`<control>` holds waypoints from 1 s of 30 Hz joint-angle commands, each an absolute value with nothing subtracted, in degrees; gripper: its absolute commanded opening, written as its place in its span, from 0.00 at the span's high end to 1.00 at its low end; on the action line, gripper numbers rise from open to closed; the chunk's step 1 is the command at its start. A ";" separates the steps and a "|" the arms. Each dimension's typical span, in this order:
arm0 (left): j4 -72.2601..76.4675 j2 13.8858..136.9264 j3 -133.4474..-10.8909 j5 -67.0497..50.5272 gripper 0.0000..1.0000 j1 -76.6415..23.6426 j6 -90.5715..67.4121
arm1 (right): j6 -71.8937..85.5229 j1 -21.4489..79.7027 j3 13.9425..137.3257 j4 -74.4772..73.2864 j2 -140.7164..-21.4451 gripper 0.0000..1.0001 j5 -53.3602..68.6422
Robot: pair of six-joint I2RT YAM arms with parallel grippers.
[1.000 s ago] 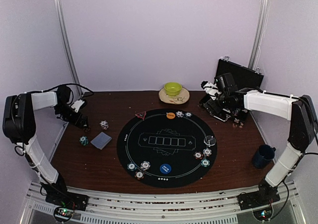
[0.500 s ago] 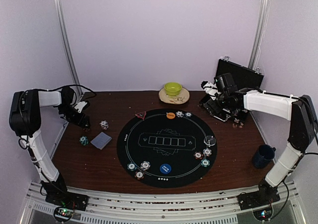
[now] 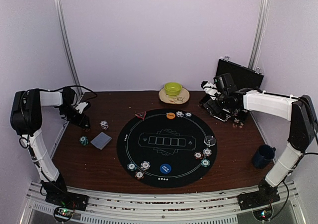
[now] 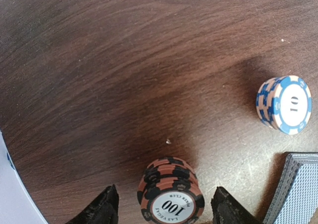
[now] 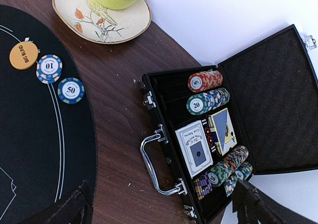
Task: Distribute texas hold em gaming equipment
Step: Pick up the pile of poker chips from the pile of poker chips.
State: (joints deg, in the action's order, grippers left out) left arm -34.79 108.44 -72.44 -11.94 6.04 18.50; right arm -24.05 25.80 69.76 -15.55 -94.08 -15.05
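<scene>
In the left wrist view a stack of orange-and-black "100" poker chips (image 4: 171, 194) stands on the wood between my left gripper's (image 4: 164, 210) fingers, with a gap on each side; the jaws are open. A blue "10" chip stack (image 4: 285, 105) and the grey-blue card deck (image 4: 295, 189) lie to the right. From above, the left gripper (image 3: 80, 119) is at the table's left, near the deck (image 3: 101, 140). My right gripper (image 5: 164, 209) hangs open over the black case (image 5: 198, 134), which holds chips and cards.
A round black mat (image 3: 166, 147) carries a red triangle (image 3: 140, 115), an orange disc (image 3: 170, 115), a blue disc (image 3: 165, 169), a clear disc (image 3: 210, 140) and chip stacks (image 3: 139, 168). A green bowl on its plate (image 3: 173, 89) stands at the back. A dark blue mug (image 3: 262, 156) stands at the right.
The left arm shifted slightly to the right, and its jaws have narrowed. The right arm has not moved.
</scene>
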 commanded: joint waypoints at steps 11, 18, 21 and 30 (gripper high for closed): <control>-33.49 109.60 -72.10 -10.81 0.35 4.85 18.08 | -24.35 26.54 69.53 -14.08 -93.26 0.00 -17.00; -33.16 109.29 -71.39 -9.40 0.37 4.86 17.63 | -24.52 26.63 69.43 -13.88 -93.30 0.00 -17.49; -32.91 109.04 -70.99 -8.82 0.37 4.92 17.58 | -24.59 26.72 69.37 -13.80 -93.32 0.00 -17.64; -32.70 108.98 -70.84 -8.79 0.44 4.85 17.58 | -24.61 26.90 69.27 -13.62 -93.34 0.00 -17.99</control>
State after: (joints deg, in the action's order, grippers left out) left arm -34.30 108.47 -71.33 -9.10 5.15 18.00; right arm -24.25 26.39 69.76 -14.72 -94.08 -16.64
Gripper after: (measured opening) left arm 0.574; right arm 0.999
